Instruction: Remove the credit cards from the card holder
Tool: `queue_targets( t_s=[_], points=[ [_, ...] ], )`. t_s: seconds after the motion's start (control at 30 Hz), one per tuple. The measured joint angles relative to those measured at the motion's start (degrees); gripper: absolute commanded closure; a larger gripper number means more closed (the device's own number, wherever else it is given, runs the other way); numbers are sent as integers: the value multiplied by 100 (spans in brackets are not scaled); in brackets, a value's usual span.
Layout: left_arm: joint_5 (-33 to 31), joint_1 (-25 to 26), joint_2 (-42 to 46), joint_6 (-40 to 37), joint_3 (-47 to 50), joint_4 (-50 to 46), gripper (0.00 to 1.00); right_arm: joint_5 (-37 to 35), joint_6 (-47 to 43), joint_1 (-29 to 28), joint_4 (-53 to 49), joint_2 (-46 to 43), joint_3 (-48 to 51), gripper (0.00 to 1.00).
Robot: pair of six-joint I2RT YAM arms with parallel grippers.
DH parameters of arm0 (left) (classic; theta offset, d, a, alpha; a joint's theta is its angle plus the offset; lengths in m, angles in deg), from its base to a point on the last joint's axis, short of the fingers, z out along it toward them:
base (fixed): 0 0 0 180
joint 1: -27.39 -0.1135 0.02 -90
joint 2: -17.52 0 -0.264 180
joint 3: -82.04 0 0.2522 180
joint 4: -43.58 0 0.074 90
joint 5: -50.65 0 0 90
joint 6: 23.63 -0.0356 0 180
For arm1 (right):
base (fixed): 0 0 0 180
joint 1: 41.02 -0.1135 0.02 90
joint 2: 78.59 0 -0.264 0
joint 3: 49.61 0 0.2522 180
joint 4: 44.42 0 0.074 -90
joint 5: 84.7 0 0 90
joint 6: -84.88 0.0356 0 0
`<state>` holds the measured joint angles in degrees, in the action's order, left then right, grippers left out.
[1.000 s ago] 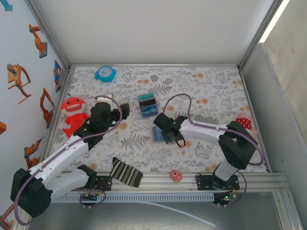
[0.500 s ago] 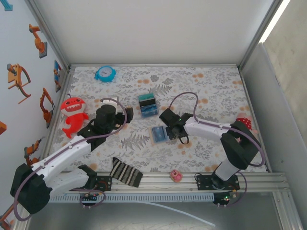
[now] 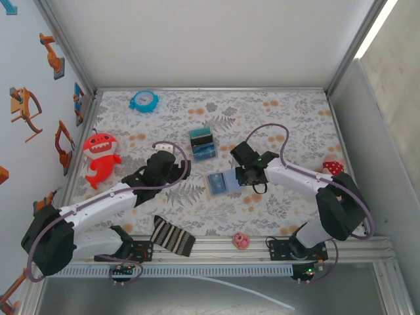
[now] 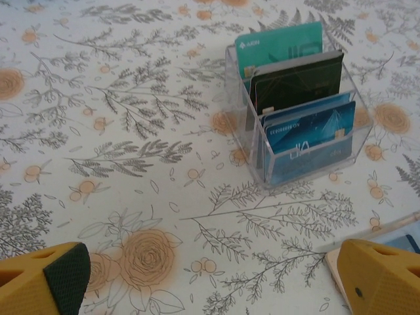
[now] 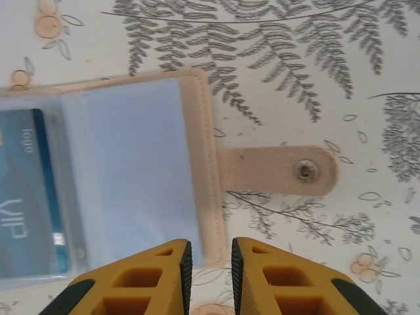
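The card holder (image 3: 222, 182) lies open and flat on the flowered table, tan rim outward, pale blue panels up. In the right wrist view its right panel (image 5: 131, 164) is bare, its snap strap (image 5: 275, 170) points right, and a blue credit card (image 5: 26, 197) sits in the left pocket. My right gripper (image 3: 244, 173) hovers at the holder's right edge, jaws a narrow gap apart (image 5: 209, 275) with the tan rim showing between them. My left gripper (image 3: 176, 159) is wide open (image 4: 216, 282) to the left of the holder, whose corner (image 4: 407, 236) shows by its right finger.
A clear rack (image 3: 202, 144) holding several upright cards (image 4: 295, 105) stands just behind the holder. A blue alarm clock (image 3: 144, 100) is at the back left, a red toy (image 3: 100, 157) at the left, a striped cloth (image 3: 172, 236) and a small pink thing (image 3: 241, 240) at the near edge.
My right gripper has slid right off the holder, leaving it spread open, and its jaws have parted slightly. The left arm has moved right, toward the holder.
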<state>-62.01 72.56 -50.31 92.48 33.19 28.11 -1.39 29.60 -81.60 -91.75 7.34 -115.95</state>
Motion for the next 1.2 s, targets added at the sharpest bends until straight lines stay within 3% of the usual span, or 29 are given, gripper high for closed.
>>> queue_targets(
  t_s=[0.47, 1.2],
  points=[
    [24, 887, -1781, 271, -151, 540, 3, 1346, 157, 0, 1043, 476, -28, 76],
    [37, 1145, -2704, 275, -656, 636, 3, 2306, 367, 352, 2223, 610, 632, 78]
  ],
)
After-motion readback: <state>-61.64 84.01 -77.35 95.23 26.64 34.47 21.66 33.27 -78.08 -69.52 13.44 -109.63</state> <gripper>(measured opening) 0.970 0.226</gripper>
